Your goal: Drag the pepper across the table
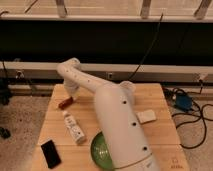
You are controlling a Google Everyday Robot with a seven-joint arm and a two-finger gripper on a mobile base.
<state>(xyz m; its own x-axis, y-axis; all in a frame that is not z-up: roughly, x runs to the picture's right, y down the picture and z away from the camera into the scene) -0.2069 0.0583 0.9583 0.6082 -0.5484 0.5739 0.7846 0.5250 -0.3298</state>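
The pepper (64, 104) is a small red-orange chili lying on the light wooden table (165, 135), near its far left part. My white arm reaches from the bottom right up over the table and bends down at the far left. My gripper (70, 96) hangs right above and just right of the pepper, at or very close to it. Whether it touches the pepper is hidden by the wrist.
A white tube-shaped bottle (74, 128) lies just in front of the pepper. A black phone (50, 153) lies at the front left. A green bowl (101, 150) sits at the front, partly behind my arm. A pale flat block (146, 116) lies right. Cables and a blue object (182, 102) are on the floor to the right.
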